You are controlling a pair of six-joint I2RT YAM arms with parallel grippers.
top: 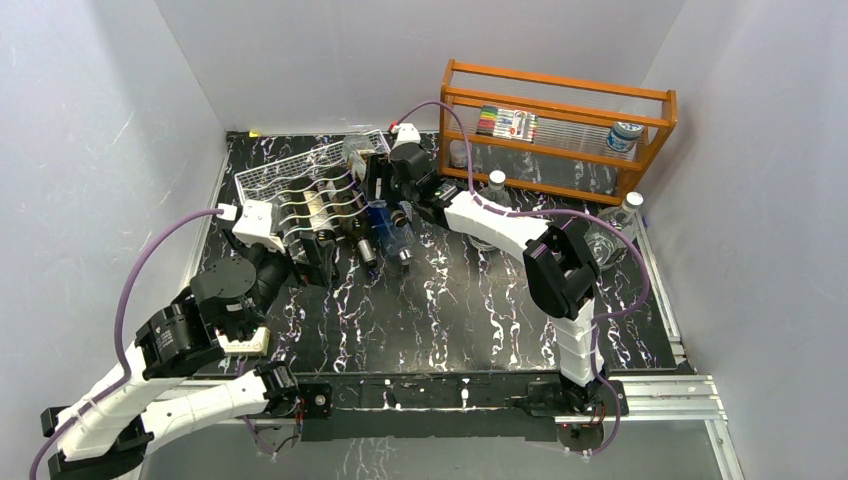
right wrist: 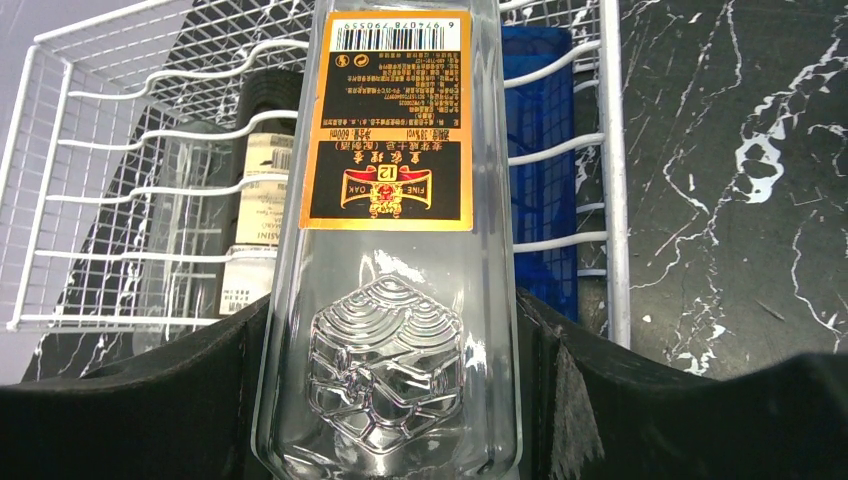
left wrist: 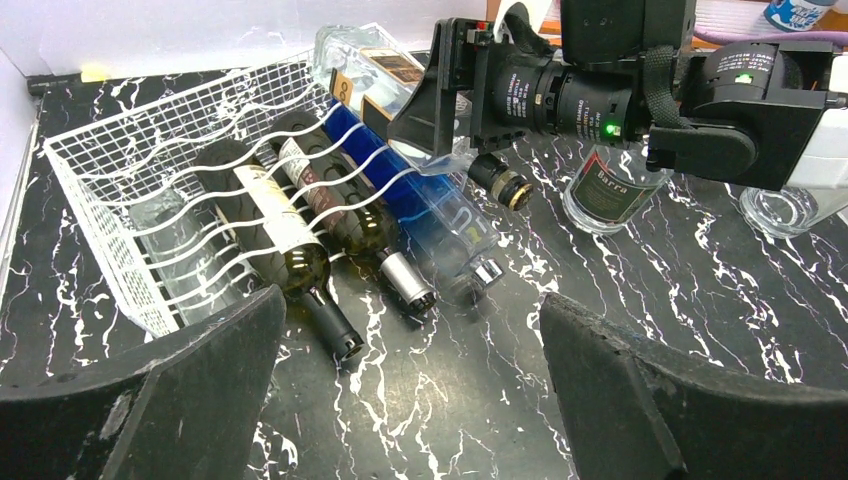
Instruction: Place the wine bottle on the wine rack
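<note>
Right wrist view: the right claw [right wrist: 390,420] pinches the wine bottle [right wrist: 388,120] by its clear glass body, one finger on each flat side, jaws partway spread around it.
Bottle's place: straight ahead of the right claw, base pointing away, over the wine rack [right wrist: 90,130]. A blue bottle [right wrist: 545,120] lies to its right and a dark bottle [right wrist: 265,160] to its left.
Left claw [left wrist: 410,390]: spread wide and holding nothing, with the rack's open front ahead of it and to its left.
Handling: probably heavy, rigid, smooth glass, so slippery and breakable. The flat sides between the orange label [right wrist: 388,200] and the shoulder look the surest hold.
Hidden: the neck and cap are cut off behind the right claw here. Whether the base rests in a cradle, and whether the bottle holds liquid, cannot be told. The top view is cluttered, but the bottles can be told apart.
</note>
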